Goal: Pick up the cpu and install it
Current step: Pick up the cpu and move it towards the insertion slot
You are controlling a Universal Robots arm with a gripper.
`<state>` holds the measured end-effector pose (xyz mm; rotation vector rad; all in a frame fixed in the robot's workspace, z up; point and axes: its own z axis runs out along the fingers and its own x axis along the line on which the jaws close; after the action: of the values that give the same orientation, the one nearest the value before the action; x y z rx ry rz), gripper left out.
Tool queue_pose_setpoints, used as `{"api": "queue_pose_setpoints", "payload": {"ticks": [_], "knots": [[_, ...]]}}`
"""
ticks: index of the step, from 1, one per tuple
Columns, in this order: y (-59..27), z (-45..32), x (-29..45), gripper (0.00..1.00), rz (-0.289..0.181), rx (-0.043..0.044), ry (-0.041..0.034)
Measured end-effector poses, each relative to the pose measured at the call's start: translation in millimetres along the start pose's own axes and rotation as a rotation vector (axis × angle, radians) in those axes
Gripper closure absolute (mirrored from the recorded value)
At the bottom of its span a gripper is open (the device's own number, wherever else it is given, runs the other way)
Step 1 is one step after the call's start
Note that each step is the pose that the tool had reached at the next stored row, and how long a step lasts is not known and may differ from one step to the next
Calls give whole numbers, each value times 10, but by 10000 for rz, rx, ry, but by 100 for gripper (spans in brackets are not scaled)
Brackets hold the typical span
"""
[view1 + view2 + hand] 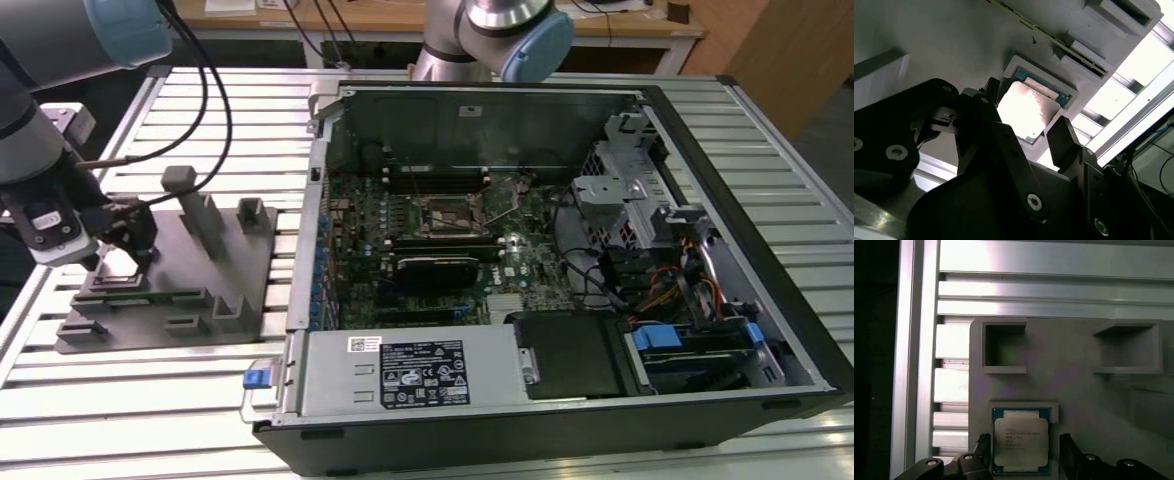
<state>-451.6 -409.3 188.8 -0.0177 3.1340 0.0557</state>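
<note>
The cpu is a small square chip with a silvery top and a blue-green rim. It lies flat in a shallow recess of the grey plastic tray. In both wrist views my gripper is open and straddles the cpu, one dark finger on each side with a small gap to the chip's edges. In the exterior view the gripper hangs low over the tray at that view's left. The dark square socket with its thin lever sits on the motherboard inside the open computer case.
Upright posts rise from the tray close beside the gripper. The tray and case rest on a slatted aluminium table. The case's raised walls, a drive cage and cables surround the motherboard. A second arm's base stands behind the case.
</note>
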Motion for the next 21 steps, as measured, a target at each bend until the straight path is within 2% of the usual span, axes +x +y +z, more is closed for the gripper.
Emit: {"api": "queue_pose_setpoints", "payload": {"ticks": [15, 16, 17, 21], "knots": [[22, 59, 42, 34, -2, -2, -23], [23, 59, 43, 36, -2, 0, -22], [23, 58, 43, 42, -2, 1, -21], [23, 48, 44, 46, -1, 0, -27]]}}
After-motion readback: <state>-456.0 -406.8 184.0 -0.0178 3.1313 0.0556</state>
